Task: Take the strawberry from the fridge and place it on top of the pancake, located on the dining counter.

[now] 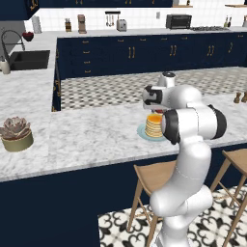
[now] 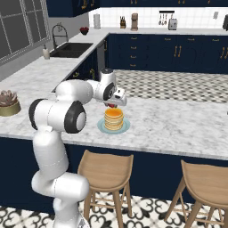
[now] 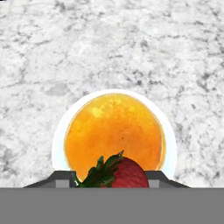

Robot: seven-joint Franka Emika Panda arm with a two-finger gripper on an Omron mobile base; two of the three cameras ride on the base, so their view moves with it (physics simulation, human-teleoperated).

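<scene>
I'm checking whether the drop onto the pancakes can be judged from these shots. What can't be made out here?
- Gap between strawberry and pancake: the hand view looks straight down, so height is unreadable.
- Gripper fingertips: in the right base view the hand covers them; the hand view's bottom edge cuts them.
- Plate: in the left base view the arm hides its right side.
- Strawberry in the base views: too small to read.

My arm: glossy white rounded links, dark grey-black joint bands; gripper housing white, dark face.
</scene>
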